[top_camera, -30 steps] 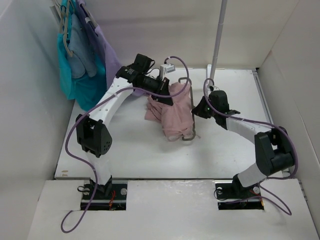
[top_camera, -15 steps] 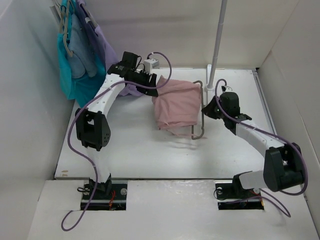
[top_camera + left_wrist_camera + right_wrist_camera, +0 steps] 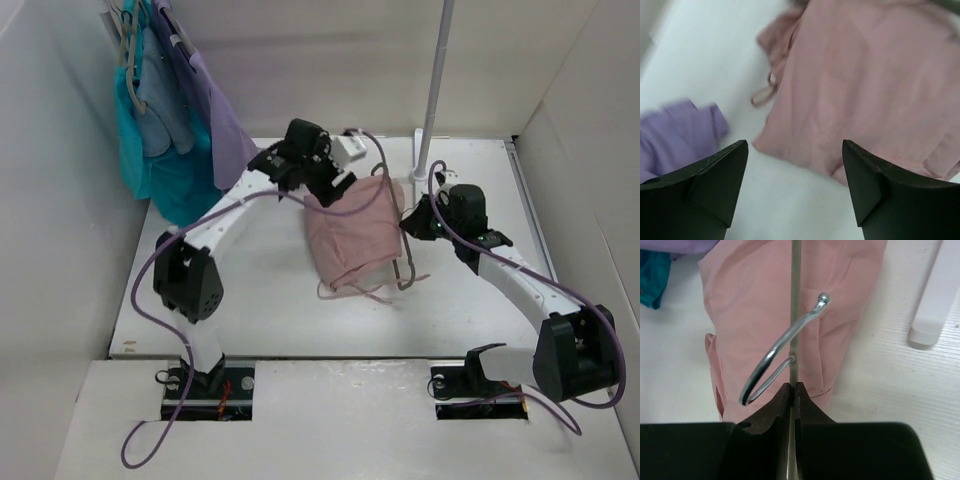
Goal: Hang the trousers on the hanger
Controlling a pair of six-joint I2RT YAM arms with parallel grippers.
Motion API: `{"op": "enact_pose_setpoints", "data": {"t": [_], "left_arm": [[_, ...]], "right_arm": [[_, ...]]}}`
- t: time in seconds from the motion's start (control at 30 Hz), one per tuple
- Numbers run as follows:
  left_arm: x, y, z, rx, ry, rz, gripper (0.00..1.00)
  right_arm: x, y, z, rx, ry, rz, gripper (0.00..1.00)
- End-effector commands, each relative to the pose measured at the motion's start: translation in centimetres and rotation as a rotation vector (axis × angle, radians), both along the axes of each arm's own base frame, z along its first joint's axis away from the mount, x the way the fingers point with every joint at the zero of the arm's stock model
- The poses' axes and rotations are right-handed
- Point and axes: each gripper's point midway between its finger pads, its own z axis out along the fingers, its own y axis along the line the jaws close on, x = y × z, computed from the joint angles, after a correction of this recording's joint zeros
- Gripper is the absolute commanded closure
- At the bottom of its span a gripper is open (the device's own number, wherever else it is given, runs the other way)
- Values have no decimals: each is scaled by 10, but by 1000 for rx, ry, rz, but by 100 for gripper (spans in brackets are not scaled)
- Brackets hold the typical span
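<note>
The dusty-pink trousers [image 3: 350,235] hang folded in the middle of the table, seemingly draped over the thin grey hanger [image 3: 405,268]; their drawstrings dangle at the bottom. My left gripper [image 3: 335,190] hovers at their upper left corner. In the left wrist view it [image 3: 795,162] is open and empty, with the trousers [image 3: 865,85] just beyond the fingertips. My right gripper [image 3: 412,222] is at the trousers' right edge. In the right wrist view it [image 3: 795,388] is shut on the hanger's straight bar [image 3: 795,300]; the hook [image 3: 772,357] curls left in front of the trousers [image 3: 750,305].
A teal garment [image 3: 165,165] and a lilac garment [image 3: 225,125] hang on pale hangers at the back left. The lilac cloth [image 3: 675,137] lies close to my left fingers. A white pole [image 3: 435,80] rises behind the right gripper, its foot [image 3: 932,305] nearby. White walls enclose the table.
My left gripper has opened, let go of the trousers and moved right. The trousers dropped from a spread shape into a longer hanging fold. The right gripper keeps its hold on the hanger.
</note>
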Motion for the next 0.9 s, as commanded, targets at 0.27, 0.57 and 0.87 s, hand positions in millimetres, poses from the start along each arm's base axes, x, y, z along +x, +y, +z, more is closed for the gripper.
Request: {"op": "enact_pose_setpoints", "data": {"t": [0.27, 0.57, 0.87], "left_arm": [[-65, -84, 63, 133, -886, -559, 19], [-44, -102, 21, 243, -925, -751, 19], [-28, -107, -6, 281, -914, -736, 25]], "right_arm": [[-13, 48, 37, 78, -102, 235, 100], [-24, 60, 48, 142, -129, 282, 100], [-30, 76, 52, 192, -140, 344, 100]]}}
